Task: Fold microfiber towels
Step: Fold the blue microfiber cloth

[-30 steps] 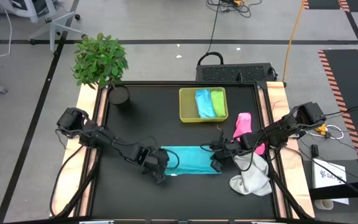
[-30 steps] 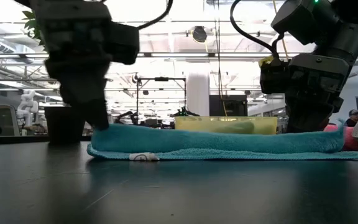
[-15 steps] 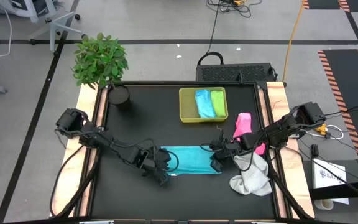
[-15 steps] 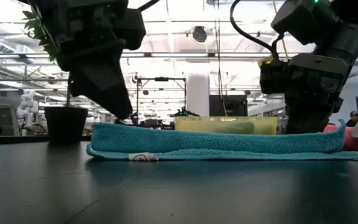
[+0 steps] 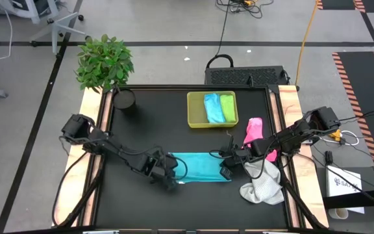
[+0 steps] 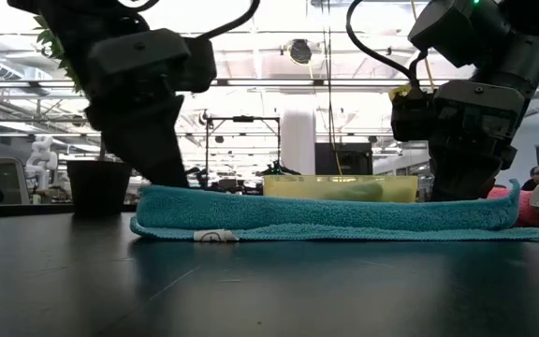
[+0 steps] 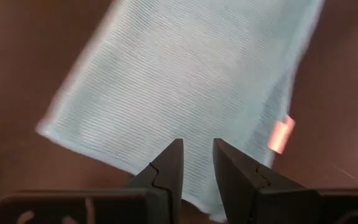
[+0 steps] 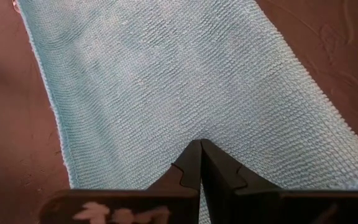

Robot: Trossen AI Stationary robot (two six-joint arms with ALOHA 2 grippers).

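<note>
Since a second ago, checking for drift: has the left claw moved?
Yes. The left claw has shifted slightly along the teal towel's left end, toward the yellow tray.

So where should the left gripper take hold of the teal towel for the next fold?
Probably the short edge of the teal towel nearest the left gripper, approached from above. The towel lies flat, folded into a strip, and that end is free, while the right gripper pins the other end.

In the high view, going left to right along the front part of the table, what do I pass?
Left gripper, jaws slightly apart at the teal towel's left end → teal towel → right gripper, jaws shut at its right end → white towel, crumpled near the table's right edge.
</note>
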